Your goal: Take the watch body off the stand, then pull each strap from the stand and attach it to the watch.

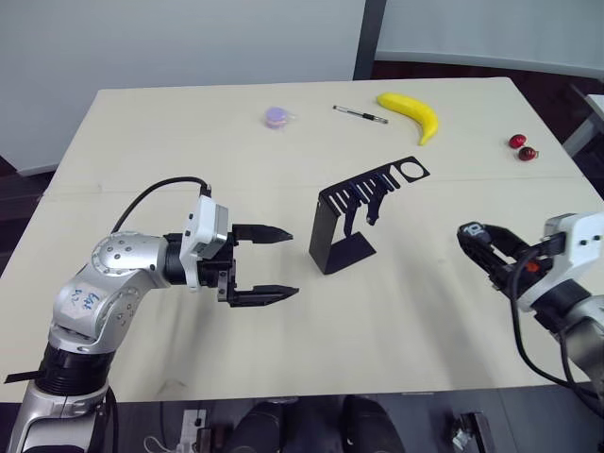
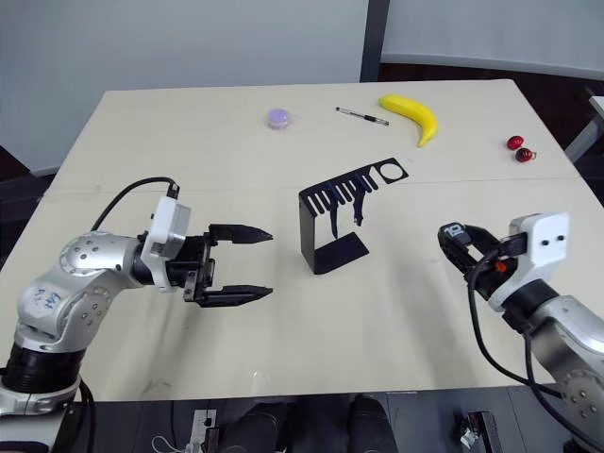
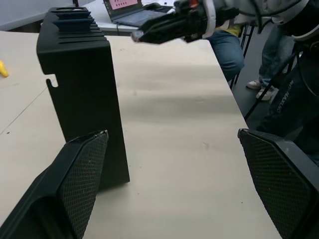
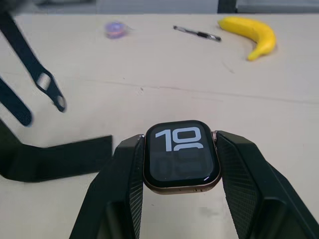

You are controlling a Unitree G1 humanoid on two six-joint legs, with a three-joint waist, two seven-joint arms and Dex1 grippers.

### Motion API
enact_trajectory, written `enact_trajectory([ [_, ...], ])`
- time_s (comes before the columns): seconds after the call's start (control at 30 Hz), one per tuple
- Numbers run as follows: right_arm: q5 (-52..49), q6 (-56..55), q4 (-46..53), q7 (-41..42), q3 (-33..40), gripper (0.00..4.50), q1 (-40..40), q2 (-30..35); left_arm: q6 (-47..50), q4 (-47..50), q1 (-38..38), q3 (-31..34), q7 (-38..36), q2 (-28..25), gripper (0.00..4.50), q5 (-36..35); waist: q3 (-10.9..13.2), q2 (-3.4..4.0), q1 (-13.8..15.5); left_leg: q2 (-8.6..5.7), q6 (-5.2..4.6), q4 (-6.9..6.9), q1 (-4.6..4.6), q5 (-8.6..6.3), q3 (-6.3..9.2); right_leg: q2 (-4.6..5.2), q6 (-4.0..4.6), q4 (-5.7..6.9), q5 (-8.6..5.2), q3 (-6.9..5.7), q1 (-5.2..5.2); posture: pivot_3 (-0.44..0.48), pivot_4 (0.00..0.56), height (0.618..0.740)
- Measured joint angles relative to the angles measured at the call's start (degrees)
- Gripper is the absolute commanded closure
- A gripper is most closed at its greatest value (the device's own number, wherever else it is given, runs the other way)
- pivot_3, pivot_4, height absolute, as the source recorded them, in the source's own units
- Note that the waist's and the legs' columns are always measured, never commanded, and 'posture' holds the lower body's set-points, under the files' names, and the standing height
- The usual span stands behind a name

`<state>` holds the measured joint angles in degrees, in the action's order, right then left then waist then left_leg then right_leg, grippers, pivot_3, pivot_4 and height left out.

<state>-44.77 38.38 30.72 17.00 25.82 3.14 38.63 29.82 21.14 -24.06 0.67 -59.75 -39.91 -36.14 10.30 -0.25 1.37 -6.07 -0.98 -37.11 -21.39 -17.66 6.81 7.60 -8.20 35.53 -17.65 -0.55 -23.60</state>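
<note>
I see a pale wooden table (image 1: 283, 170) under even light, a white wall (image 1: 189, 42) behind it with a grey pillar (image 1: 368, 38), dark floor (image 1: 557, 80) beyond. Seated people's legs (image 3: 227, 47) and a laptop (image 3: 132, 10) sit past my fingers.

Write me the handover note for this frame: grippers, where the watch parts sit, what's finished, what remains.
Right gripper: shut on the watch body, held above the table to the right of the stand.
Left gripper: open, holding nothing, pointing at the stand from its left side.
Straps: both hang from the stand's slotted top; neither is pulled yet.
Done: watch body is off the stand.
Left: pull each strap off the stand and attach it to the watch body.
Elsewhere on the table, far side: banana, pen, cherries, a small purple object.
</note>
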Motion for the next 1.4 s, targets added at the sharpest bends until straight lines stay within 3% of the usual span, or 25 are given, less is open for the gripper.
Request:
enact_trajectory([
  [0.4, 14.03, -6.97, -7.02, -0.08, -7.45, 2.85, 1.83, -6.88, 0.72, 3.54, 4.12, 0.53, 3.11, -0.64, 0.00, 0.45, -0.02, 0.03, 0.11, -0.06, 0.05, -0.07, 0.05, -0.04, 0.00, 0.02, 0.00, 0.04, 0.00, 0.11, 0.00, 0.000, 0.150, 0.740],
  [0.7, 16.11, -9.87, -14.93, 0.84, -4.28, 2.85, 0.11, -6.96, -1.12, 3.25, 4.28, -2.91, 2.65, 0.58, 0.00, 2.46, -0.02, 0.03, -0.07, -0.01, 0.09, -0.12, 0.12, -0.01, -0.10, -0.07, 0.00, 0.01, 0.00, 0.21, 0.01, 0.000, 0.150, 0.740],
  [1.4, 16.01, -6.91, -20.06, 2.73, -3.00, 2.85, -5.25, -5.67, -3.04, 2.37, 2.18, -3.98, 2.72, 3.22, 0.00, 3.24, -0.03, 0.04, -0.09, 0.00, 0.03, -0.07, 0.26, -0.03, -0.43, -0.12, -0.03, 0.18, 0.02, 0.67, -0.08, 0.000, 0.150, 0.740],
])
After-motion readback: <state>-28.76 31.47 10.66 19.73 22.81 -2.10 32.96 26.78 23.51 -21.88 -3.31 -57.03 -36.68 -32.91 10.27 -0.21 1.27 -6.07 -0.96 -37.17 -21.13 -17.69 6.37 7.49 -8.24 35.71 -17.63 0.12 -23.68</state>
